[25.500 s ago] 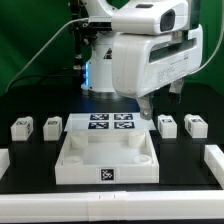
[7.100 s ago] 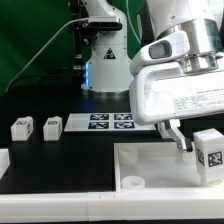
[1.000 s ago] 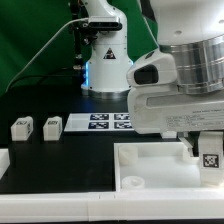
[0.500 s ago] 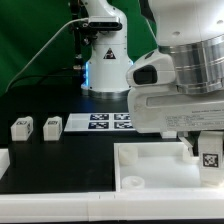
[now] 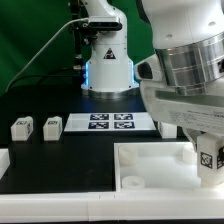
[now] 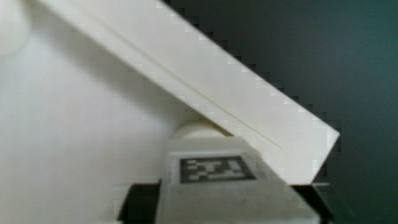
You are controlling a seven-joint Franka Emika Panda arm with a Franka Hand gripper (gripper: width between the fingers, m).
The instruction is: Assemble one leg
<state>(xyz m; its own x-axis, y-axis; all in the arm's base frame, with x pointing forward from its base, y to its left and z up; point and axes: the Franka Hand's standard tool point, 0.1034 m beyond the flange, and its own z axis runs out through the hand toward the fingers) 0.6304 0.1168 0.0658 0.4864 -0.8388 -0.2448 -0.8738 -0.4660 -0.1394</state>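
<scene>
One leg (image 5: pixel 209 157): small white block, black-and-white square tag facing camera, upright, slightly tilted, lower right of exterior frame near right edge. Wrist view: same leg (image 6: pixel 217 168), tag face-on, slightly blurred.

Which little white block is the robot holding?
The leg at the exterior view's right, pinched in the gripper over the tray. The other three sit free on the table.

The marker board (image 5: pixel 110 122) is lying flat toward the back of the black table (image 5: pixel 60 165). The large white tray-like piece (image 5: pixel 155 160) is sitting at the front, showing a round socket (image 5: pixel 130 184) in its corner. A green backdrop (image 5: pixel 30 40) is hanging behind.
</scene>
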